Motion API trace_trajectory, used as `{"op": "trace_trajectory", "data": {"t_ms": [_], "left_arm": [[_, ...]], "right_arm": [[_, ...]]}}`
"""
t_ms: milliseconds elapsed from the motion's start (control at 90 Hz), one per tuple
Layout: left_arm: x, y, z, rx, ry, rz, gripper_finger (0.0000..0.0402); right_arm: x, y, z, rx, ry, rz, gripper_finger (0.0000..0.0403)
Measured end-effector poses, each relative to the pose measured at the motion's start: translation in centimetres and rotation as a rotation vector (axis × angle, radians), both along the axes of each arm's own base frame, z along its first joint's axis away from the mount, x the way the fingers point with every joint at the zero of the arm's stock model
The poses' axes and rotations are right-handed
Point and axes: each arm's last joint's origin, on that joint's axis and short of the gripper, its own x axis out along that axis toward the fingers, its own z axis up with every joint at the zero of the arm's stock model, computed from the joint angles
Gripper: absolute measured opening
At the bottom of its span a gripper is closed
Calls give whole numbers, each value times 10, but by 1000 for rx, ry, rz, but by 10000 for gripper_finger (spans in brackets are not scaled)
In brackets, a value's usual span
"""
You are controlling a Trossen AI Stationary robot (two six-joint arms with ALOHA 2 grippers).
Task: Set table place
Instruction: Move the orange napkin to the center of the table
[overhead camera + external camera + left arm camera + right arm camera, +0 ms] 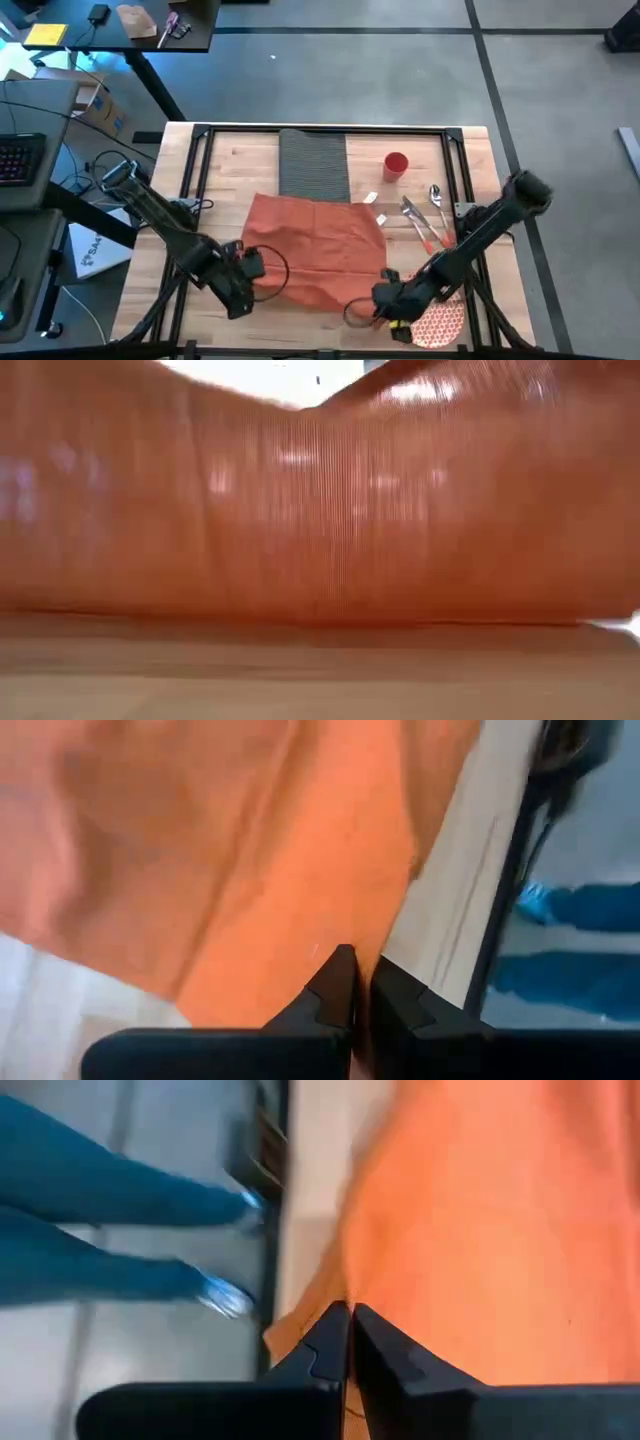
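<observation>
Table (230, 165); placemat (313, 163) at twelve o'clock; orange napkin (315, 250) centred, overlapping it. Left gripper (360, 982) and right gripper (350, 1330) each clench a near corner. Uneven pulling risks sweeping the plate (440, 322), at five o'clock, off.

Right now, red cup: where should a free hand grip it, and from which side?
Grip the red cup across its rim and upper wall, coming straight down from above. It stands upright and open-topped, apart from the placemat and the spoon, so its sides look reachable. Both hands are shut on the napkin now.
</observation>
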Motion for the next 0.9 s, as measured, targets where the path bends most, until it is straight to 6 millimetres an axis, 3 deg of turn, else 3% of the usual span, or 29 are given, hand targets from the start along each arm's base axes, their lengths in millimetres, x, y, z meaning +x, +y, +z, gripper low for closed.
{"op": "trace_trajectory", "data": {"t_ms": [111,300,389,567,756,900], "left_arm": [[-11,12,39,-51,-119,-1,0],[-39,38,98,-145,-351,44,0],[-53,51,115,-81,-477,75,0],[-67,83,129,297,-673,221,0],[-74,118,128,646,-628,372,0],[-73,139,131,865,-546,383,0]], "right_arm": [[-9,-30,55,106,-152,-56,0],[-16,-70,127,241,-354,-28,0],[-13,-85,154,214,-446,-13,0],[-9,-128,182,-68,-537,-161,0],[-4,-185,184,-327,-496,-372,0],[-5,-219,185,-620,-471,-563,0]]}}
